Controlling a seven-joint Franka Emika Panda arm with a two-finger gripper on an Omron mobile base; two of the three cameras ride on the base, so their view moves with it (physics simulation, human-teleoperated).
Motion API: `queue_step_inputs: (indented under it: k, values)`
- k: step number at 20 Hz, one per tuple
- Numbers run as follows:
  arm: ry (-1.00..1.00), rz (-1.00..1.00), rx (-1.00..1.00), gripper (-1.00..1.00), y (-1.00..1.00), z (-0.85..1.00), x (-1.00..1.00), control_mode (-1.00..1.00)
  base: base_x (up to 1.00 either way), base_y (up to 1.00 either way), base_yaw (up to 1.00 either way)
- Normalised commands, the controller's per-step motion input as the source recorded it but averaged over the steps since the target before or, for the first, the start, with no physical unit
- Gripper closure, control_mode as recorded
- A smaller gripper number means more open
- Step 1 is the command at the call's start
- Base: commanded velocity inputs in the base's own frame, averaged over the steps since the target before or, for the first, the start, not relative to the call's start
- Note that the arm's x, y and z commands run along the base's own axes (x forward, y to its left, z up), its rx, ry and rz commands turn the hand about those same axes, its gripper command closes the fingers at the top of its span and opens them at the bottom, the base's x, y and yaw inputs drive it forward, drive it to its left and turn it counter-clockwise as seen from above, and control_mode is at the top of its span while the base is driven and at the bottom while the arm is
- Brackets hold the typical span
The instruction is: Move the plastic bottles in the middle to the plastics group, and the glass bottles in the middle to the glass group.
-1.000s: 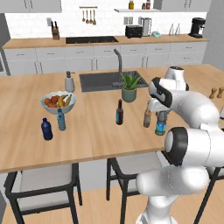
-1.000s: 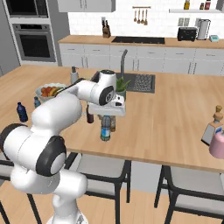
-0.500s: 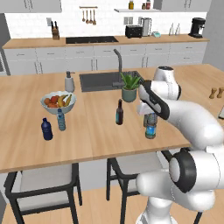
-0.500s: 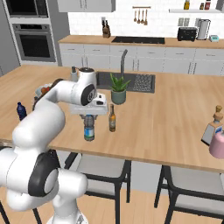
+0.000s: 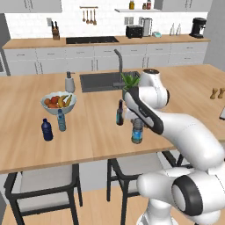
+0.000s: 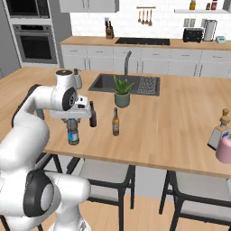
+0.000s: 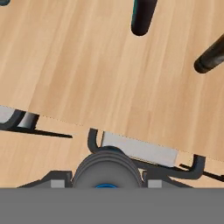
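Note:
My gripper [image 6: 72, 122] is shut on the neck of the small clear water bottle [image 6: 72, 135] with a blue label, which hangs upright near the counter's front edge. In the left base view the gripper [image 5: 137, 123] and bottle [image 5: 137, 133] sit just right of the near-black beer bottle [image 5: 119, 113]. The amber bottle [image 6: 116, 122] stands right of the dark one [image 6: 93, 115]. To the left stand the navy bottle [image 5: 47, 130] and the pale-blue bottle [image 5: 61, 120]. Two stubby brown shakers [image 5: 217, 93] are at the far right. The hand view looks down on the bottle's top [image 7: 107, 164].
A fruit bowl [image 5: 58, 102] and a soap dispenser [image 5: 69, 82] stand behind the plastics pair. A potted plant [image 6: 122, 92] sits by the sink [image 6: 106, 82]. Stools [image 5: 44, 186] stand under the counter's front edge. A pink object [image 6: 224, 149] is at the right.
The arm has swung left with the water bottle, carrying it from right of the two beer bottles across their front. The other bottles have stayed put.

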Motion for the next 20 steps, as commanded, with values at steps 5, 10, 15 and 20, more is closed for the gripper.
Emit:
queue_step_inputs:
  k: [5,10,15,20]
  values:
    - [-0.01,0.01,0.00,1.00,0.69,0.08,-0.10,-1.00,0.00,0.00,0.00]
    - [-0.03,0.00,0.00,1.00,0.79,0.04,-0.01,-1.00,0.00,0.00,0.00]
    - [-0.04,0.00,0.00,1.00,0.90,0.00,0.25,-1.00,0.00,0.00,0.00]
    - [0.00,0.00,0.01,1.00,0.67,0.00,0.56,-1.00,0.00,0.00,0.00]
